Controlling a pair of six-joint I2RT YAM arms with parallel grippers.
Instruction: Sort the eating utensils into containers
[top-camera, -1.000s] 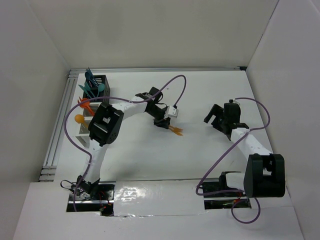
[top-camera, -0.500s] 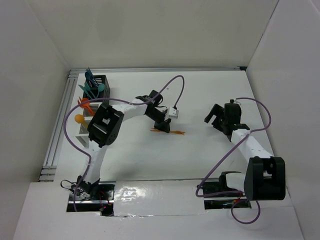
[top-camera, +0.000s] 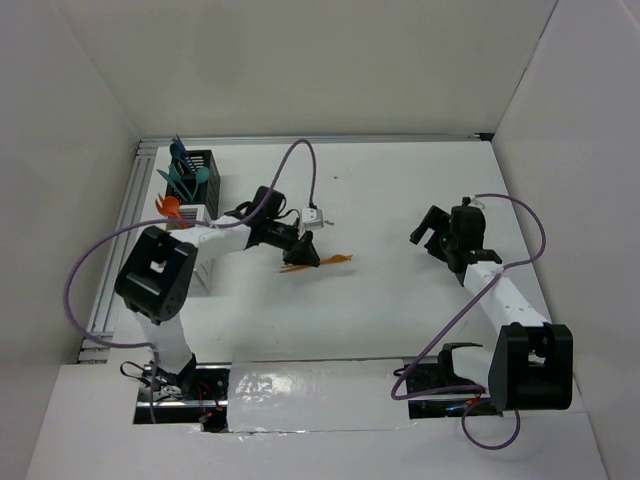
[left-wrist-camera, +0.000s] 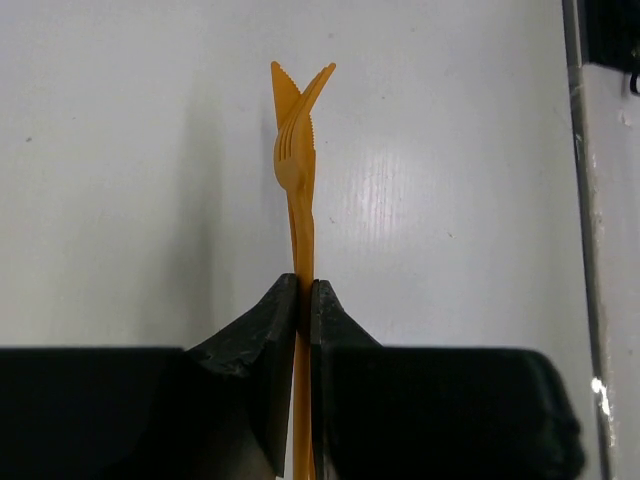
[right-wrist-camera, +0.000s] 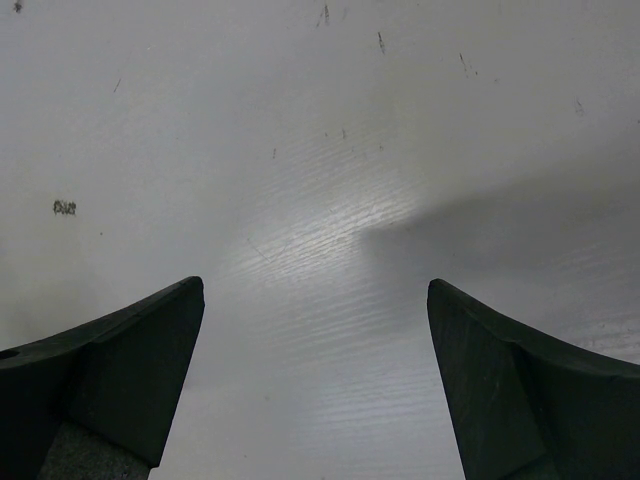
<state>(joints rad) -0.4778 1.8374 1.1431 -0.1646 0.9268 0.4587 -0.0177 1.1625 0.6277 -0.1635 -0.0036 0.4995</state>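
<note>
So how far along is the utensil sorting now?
Nearly done. Teal utensils stand in the black bin, orange utensils in the white bin. The left gripper has its fingers shut on an orange fork and apparently a knife; those need binning. No other loose utensil shows. The right gripper is open, empty.

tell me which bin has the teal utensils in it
The black bin, the one at the back: teal utensils stick out of its top. The white bin in front of it shows orange utensils.

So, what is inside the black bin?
Teal utensils stick out of the black bin; their lower ends and the bin's bottom are hidden.
</note>
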